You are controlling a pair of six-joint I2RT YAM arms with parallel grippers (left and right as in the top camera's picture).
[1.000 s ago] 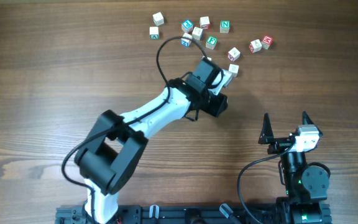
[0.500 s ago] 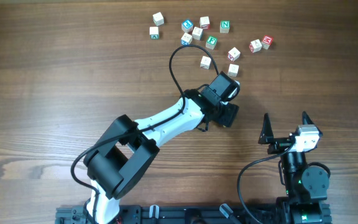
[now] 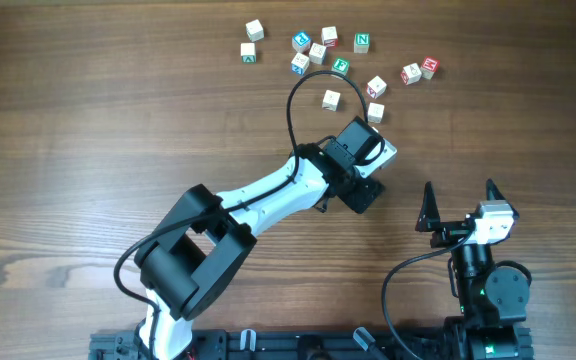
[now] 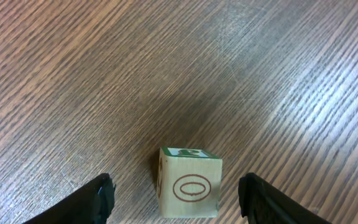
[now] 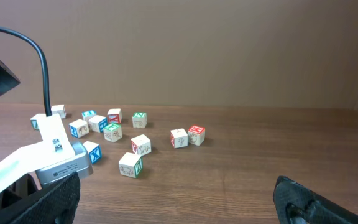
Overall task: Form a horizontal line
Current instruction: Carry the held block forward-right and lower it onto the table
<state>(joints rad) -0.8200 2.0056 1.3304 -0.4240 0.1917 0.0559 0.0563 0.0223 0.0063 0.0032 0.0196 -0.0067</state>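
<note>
A pale wooden cube (image 4: 191, 186) with a red oval mark and a green far face stands on the table between the fingers of my left gripper (image 4: 176, 190). The fingers are open, with a gap on each side of the cube. In the overhead view the left gripper (image 3: 360, 170) sits just below the cube cluster and hides this cube. My right gripper (image 3: 458, 205) is open and empty at the lower right, and it also shows in the right wrist view (image 5: 176, 205). No row of three pale cubes shows in any view.
Several letter cubes lie scattered at the far side. The nearest are a green-sided cube (image 3: 375, 112), a pale cube (image 3: 331, 99) and a blue X cube (image 5: 92, 151). Two red-marked cubes (image 3: 420, 70) lie far right. The left arm's cable (image 3: 303, 90) loops over the cluster.
My left gripper has moved down and to the right, away from the cube cluster. The right arm has not moved.
</note>
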